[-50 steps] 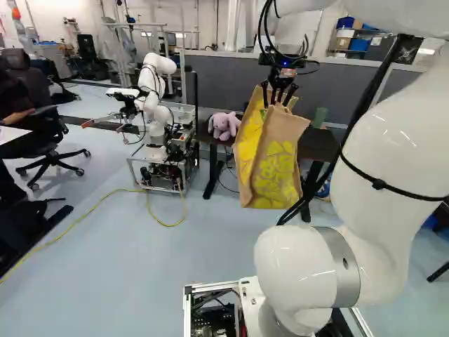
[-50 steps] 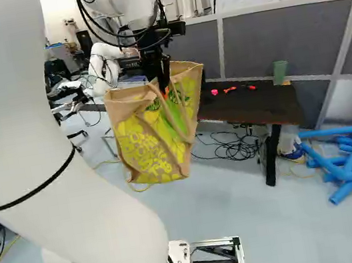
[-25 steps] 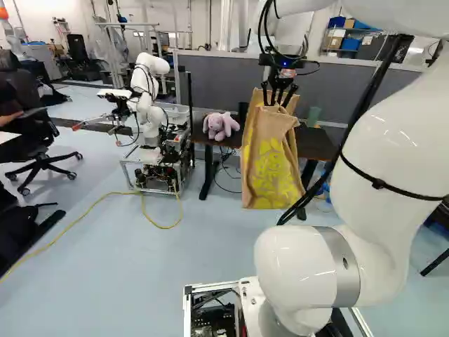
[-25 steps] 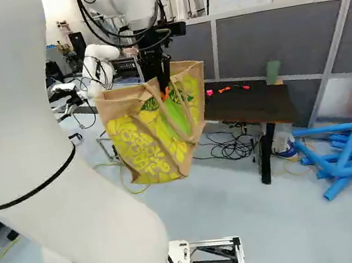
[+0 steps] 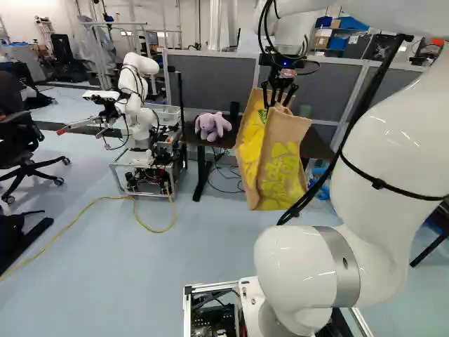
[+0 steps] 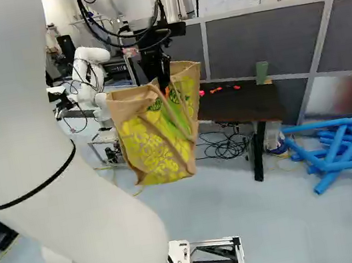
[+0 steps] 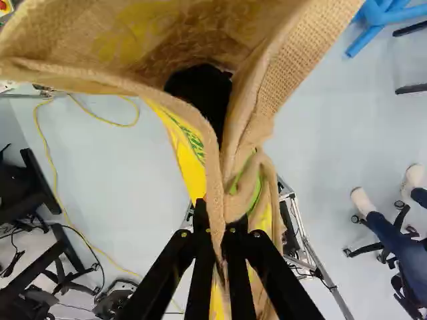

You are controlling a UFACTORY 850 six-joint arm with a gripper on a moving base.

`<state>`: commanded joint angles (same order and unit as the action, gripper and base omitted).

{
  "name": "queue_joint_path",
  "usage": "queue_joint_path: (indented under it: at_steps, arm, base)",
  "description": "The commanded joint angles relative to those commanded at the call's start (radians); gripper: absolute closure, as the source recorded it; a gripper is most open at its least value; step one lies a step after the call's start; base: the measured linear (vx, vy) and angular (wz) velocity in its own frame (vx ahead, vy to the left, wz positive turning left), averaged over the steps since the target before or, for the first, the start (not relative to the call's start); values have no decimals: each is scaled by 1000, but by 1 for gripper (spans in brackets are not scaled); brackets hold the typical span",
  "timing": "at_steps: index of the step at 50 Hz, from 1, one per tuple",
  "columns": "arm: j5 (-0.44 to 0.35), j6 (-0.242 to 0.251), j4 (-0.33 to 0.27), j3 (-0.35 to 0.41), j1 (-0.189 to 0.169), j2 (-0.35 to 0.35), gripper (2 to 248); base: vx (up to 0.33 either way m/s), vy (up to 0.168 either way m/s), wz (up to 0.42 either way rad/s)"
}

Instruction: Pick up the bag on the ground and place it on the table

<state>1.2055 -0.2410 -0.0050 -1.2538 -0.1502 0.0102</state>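
Note:
My gripper (image 5: 279, 97) points down at the top of the tan and yellow bag (image 5: 280, 165), which hangs in the air in front of the dark table (image 6: 239, 104). In the wrist view my gripper (image 7: 219, 233) is shut on a fold of the bag's rim, a finger on each side of the cloth. The bag's mouth (image 7: 167, 40) gapes ahead of the fingers, with something black inside. The bag covers the table's near left part in the right base view.
On the table are a purple plush toy (image 5: 212, 126), a green object (image 6: 261, 72) and small red things (image 6: 216, 90). Another robot (image 5: 140, 105) stands left of it. Blue tubes (image 6: 341, 151) lie to the right, and a yellow cable (image 5: 91, 203) crosses the floor.
The base has turned to the right, so table, other robot and tubes have shifted left in the base views. The bag has stayed in the gripper, twisting and swaying slightly.

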Motion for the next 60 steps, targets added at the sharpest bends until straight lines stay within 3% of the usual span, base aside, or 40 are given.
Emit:
queue_joint_path:
  at_steps: [60]
  arm:
    - [0, 0, 0, 0, 0, 0, 226]
  base:
    - [49, -47, -231]
